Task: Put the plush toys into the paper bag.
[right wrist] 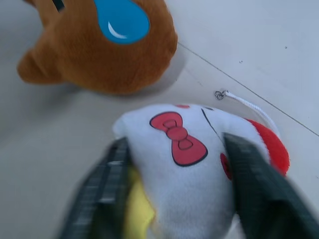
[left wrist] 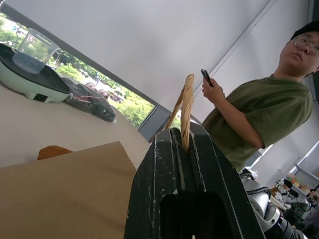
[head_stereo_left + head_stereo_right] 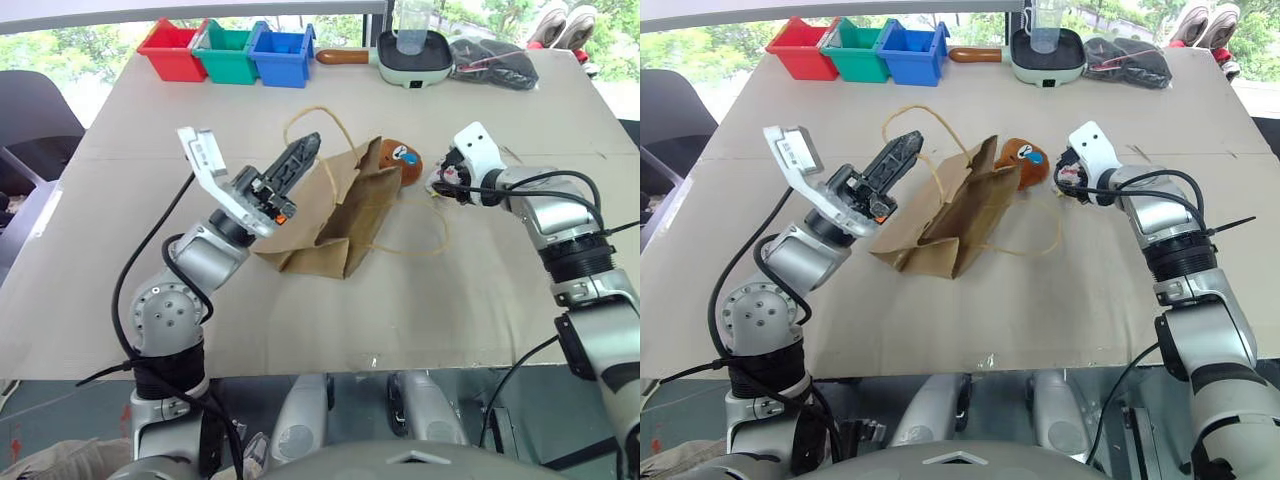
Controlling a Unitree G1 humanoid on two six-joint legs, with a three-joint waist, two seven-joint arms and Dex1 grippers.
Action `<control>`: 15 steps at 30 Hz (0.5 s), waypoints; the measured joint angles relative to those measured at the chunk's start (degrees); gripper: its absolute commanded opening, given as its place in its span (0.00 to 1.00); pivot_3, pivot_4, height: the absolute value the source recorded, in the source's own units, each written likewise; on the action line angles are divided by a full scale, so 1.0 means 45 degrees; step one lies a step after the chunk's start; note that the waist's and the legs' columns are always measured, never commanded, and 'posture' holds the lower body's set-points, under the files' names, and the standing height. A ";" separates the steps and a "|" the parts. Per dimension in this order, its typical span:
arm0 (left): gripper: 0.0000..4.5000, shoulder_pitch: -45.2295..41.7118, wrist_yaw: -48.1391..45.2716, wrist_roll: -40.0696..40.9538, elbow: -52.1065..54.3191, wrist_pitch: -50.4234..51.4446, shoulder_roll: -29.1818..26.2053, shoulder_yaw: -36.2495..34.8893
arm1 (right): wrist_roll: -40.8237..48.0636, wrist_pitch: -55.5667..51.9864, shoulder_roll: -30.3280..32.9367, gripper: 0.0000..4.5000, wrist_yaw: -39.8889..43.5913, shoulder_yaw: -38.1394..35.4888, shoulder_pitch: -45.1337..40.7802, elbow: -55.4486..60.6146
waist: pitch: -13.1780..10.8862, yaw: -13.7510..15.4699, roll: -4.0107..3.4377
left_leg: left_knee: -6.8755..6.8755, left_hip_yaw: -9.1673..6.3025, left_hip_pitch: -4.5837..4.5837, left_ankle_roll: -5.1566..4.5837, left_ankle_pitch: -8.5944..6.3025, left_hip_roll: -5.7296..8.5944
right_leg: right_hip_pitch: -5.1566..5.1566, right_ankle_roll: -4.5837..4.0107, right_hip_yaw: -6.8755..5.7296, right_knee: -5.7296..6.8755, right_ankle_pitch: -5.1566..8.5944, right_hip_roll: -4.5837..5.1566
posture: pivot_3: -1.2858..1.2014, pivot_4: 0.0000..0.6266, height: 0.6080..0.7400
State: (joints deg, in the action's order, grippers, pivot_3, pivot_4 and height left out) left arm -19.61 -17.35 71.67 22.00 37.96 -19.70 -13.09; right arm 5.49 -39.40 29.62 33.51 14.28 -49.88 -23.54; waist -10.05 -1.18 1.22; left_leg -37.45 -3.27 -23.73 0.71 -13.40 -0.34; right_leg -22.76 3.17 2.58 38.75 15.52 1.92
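Note:
The brown paper bag point(image 3: 330, 215) lies on the table with its mouth facing right. My left gripper point(image 3: 305, 145) is shut on one of its cord handles point(image 2: 187, 99) and holds that side raised. The brown plush toy point(image 3: 398, 160) with a blue mark sits at the bag's mouth, on the table. Just right of it, my right gripper point(image 1: 177, 142) has one finger on each side of the white chicken plush point(image 1: 184, 164), which has a red bow mark and a yellow base. The second handle point(image 3: 425, 235) lies looped on the table.
Red point(image 3: 172, 50), green point(image 3: 228, 52) and blue point(image 3: 282, 55) bins line the far edge. Beside them are a pale green pan point(image 3: 412, 55) with a clear cup in it and a black pouch point(image 3: 492, 62). A person point(image 2: 259, 109) stands beyond the table holding a phone.

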 measured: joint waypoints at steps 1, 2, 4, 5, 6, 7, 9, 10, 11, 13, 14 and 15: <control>0.00 0.0029 0.0000 -0.0028 0.0028 -0.0015 0.0002 0.0002 | -0.0125 0.0179 0.0010 0.10 0.0053 0.0003 0.0063 0.0036 | 0.0000 0.0008 0.0000 | 0.0000 -0.0002 0.0002 0.0000 0.0000 0.0000 | 0.0000 0.0000 -0.0001 0.0005 0.0000 -0.0001 | 0.52 0.24 1.00; 0.00 0.0058 0.0000 -0.0050 0.0063 -0.0029 0.0010 0.0015 | -0.0186 0.0379 0.0079 0.02 0.0090 -0.0031 0.0243 0.0211 | 0.0000 0.0016 0.0000 | 0.0000 -0.0007 0.0002 0.0000 0.0000 0.0000 | 0.0000 0.0000 -0.0004 0.0008 0.0000 -0.0001 | 0.52 0.24 1.00; 0.00 0.0081 0.0000 -0.0111 0.0109 -0.0113 0.0019 0.0014 | -0.0189 0.1020 0.0289 0.00 0.0190 -0.0344 0.1013 0.1006 | -0.0001 0.0082 0.0000 | -0.0001 -0.0015 -0.0004 0.0000 0.0000 0.0000 | 0.0000 0.0000 -0.0012 0.0007 0.0000 -0.0001 | 0.52 0.24 1.00; 0.00 0.0078 -0.0001 -0.0153 0.0116 -0.0164 0.0020 0.0011 | -0.0125 0.1241 0.0428 0.00 0.0274 -0.0517 0.1430 0.1556 | -0.0003 0.0099 -0.0004 | -0.0001 -0.0015 -0.0008 0.0000 0.0000 0.0001 | -0.0001 0.0000 -0.0012 0.0004 0.0000 0.0001 | 0.52 0.24 1.00; 0.00 0.0064 -0.0006 -0.0169 0.0116 -0.0192 0.0024 0.0016 | 0.0007 0.1419 0.0532 0.00 0.0376 -0.0821 0.1858 0.2229 | -0.0006 0.0096 -0.0006 | -0.0001 -0.0015 -0.0012 0.0000 0.0000 0.0001 | -0.0002 0.0001 -0.0009 0.0002 0.0000 0.0002 | 0.52 0.24 1.00; 0.00 0.0043 -0.0017 -0.0188 0.0113 -0.0200 0.0038 0.0038 | 0.0207 0.1506 0.0672 0.00 0.0523 -0.1094 0.2166 0.2918 | -0.0009 0.0086 -0.0011 | -0.0001 -0.0017 -0.0012 0.0000 0.0000 0.0001 | -0.0002 0.0001 -0.0005 0.0002 0.0000 0.0003 | 0.52 0.24 1.00; 0.00 -0.0040 -0.0091 -0.0228 0.0072 -0.0196 0.0078 0.0097 | 0.0801 0.1387 0.0984 0.00 0.0827 -0.1930 0.2696 0.4586 | -0.0012 0.0073 -0.0015 | 0.0000 -0.0025 -0.0007 0.0000 0.0000 -0.0001 | -0.0003 0.0001 -0.0005 0.0004 0.0000 0.0002 | 0.52 0.24 1.00; 0.00 -0.0168 -0.0200 -0.0270 -0.0018 -0.0192 0.0100 0.0162 | 0.1551 0.0927 0.1347 0.00 0.1119 -0.2739 0.3100 0.6184 | -0.0016 0.0074 -0.0020 | 0.0001 -0.0028 0.0000 0.0000 0.0000 -0.0007 | 0.0001 0.0001 -0.0010 0.0005 0.0001 -0.0005 | 0.52 0.24 1.00; 0.00 -0.0263 -0.0321 -0.0326 -0.0090 -0.0177 0.0090 0.0224 | 0.2121 0.0418 0.1560 0.00 0.1276 -0.3279 0.3446 0.7218 | -0.0018 0.0090 -0.0025 | 0.0004 -0.0036 -0.0012 0.0000 0.0000 -0.0004 | 0.0000 0.0001 -0.0024 0.0005 0.0001 -0.0004 | 0.52 0.24 1.00; 0.00 -0.0526 -0.0714 -0.0446 -0.0488 -0.0124 -0.0097 0.0300 | 0.3768 -0.1102 0.2417 0.00 0.1733 -0.4672 0.4421 1.0095 | -0.0019 0.0160 -0.0026 | 0.0004 -0.0050 -0.0018 -0.0001 -0.0001 -0.0004 | 0.0007 0.0001 -0.0041 -0.0005 0.0002 -0.0004 | 0.52 0.24 1.00; 0.00 -0.0610 -0.0875 -0.0498 -0.0717 -0.0090 -0.0229 0.0269 | 0.4508 -0.1772 0.2538 0.00 0.1770 -0.5242 0.4502 1.0970 | -0.0018 0.0131 -0.0024 | 0.0003 -0.0047 -0.0012 -0.0001 -0.0001 -0.0003 | 0.0010 0.0001 -0.0036 -0.0006 0.0002 -0.0004 | 0.52 0.24 1.00; 0.00 -0.0819 -0.1065 -0.0538 -0.1033 0.0053 -0.0302 0.0303 | 0.5586 -0.2614 0.2491 0.00 0.1584 -0.6157 0.4431 1.1882 | -0.0019 0.0068 -0.0024 | 0.0003 -0.0042 -0.0001 -0.0002 -0.0001 -0.0003 | 0.0011 0.0002 -0.0013 -0.0002 0.0001 -0.0004 | 0.52 0.24 1.00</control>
State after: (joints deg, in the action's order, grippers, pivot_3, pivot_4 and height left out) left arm -23.30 -22.14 69.25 17.35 38.20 -21.06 -11.73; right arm 30.63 -51.16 40.83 40.63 -13.42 -29.95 29.93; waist -10.13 -0.88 1.11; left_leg -37.44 -3.46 -23.74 0.70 -13.40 -0.36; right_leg -22.72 3.18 2.52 38.74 15.53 1.90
